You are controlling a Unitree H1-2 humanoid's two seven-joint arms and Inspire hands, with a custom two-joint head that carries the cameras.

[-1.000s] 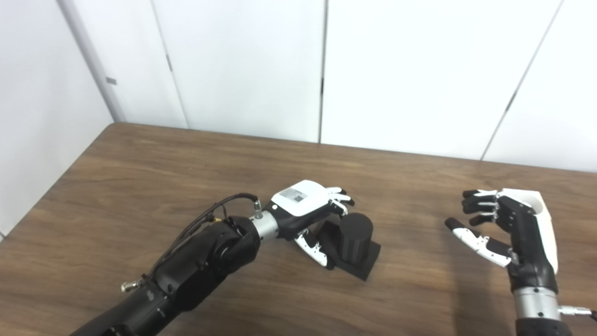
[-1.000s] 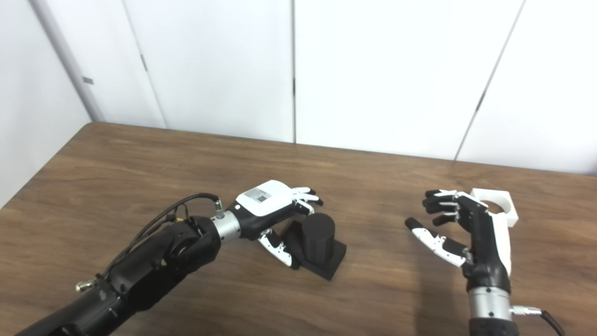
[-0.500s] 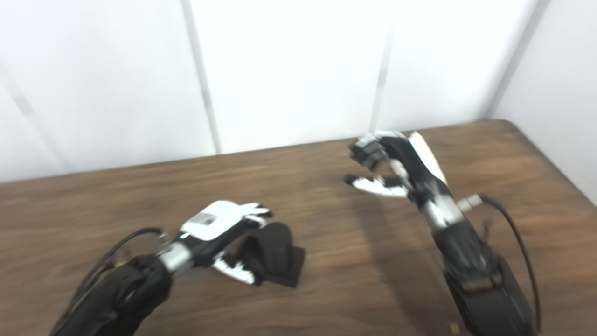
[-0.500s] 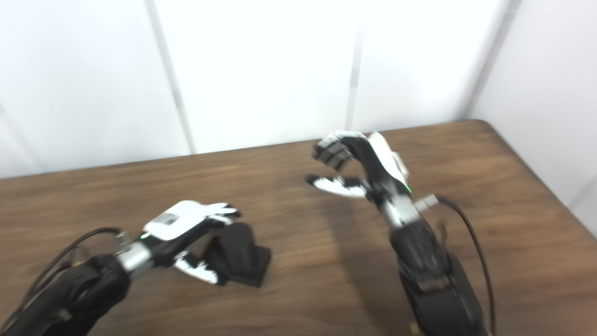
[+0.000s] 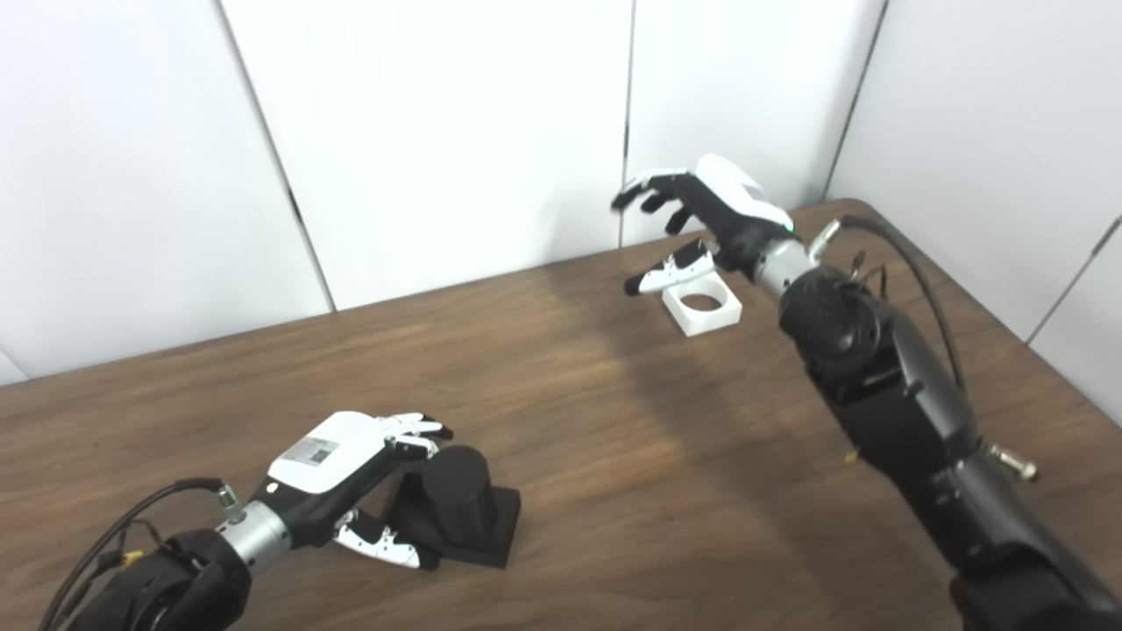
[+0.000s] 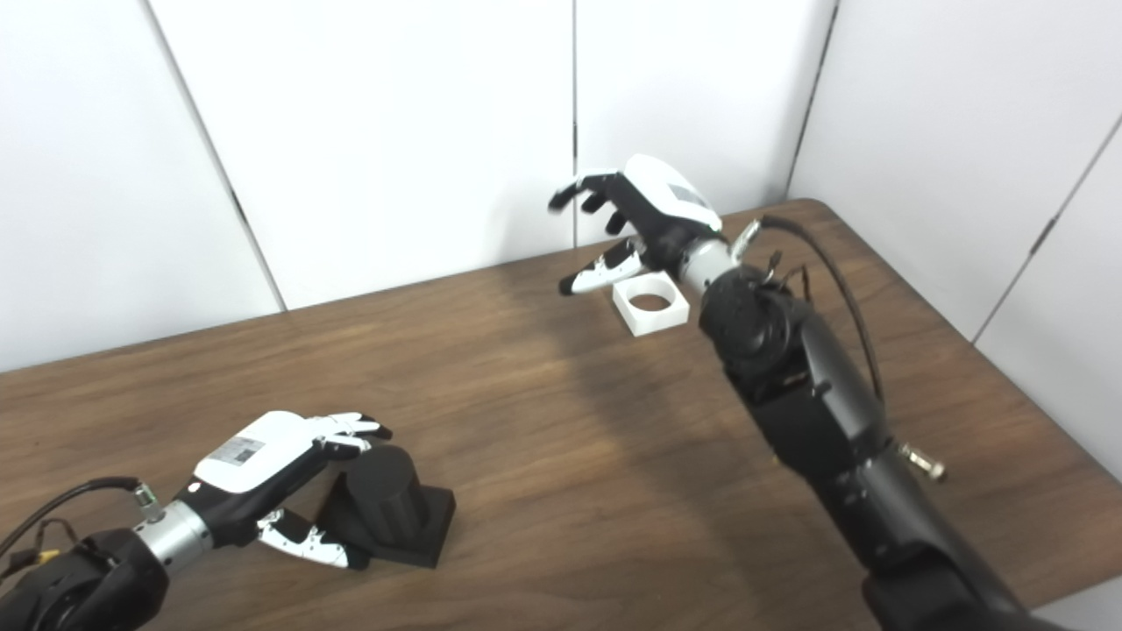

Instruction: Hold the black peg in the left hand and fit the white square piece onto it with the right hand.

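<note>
Two side-by-side head cameras, looking down at the same table (image 5: 614, 491)

one black peg (image 5: 460, 504), one white square piece (image 5: 701, 306), two robot hands, left robot hand (image 5: 346, 464), right robot hand (image 5: 706, 219)

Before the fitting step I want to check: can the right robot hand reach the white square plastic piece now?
Probably yes: the open right robot hand hovers just above the white square plastic piece, nothing between them.

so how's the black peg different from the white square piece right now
The black peg is a solid upright cylinder on a square base; the white square piece is a low block with a round hole. The peg sits near, at the left robot hand; the white piece lies far back under the open right robot hand. Both rest on the table.
</note>
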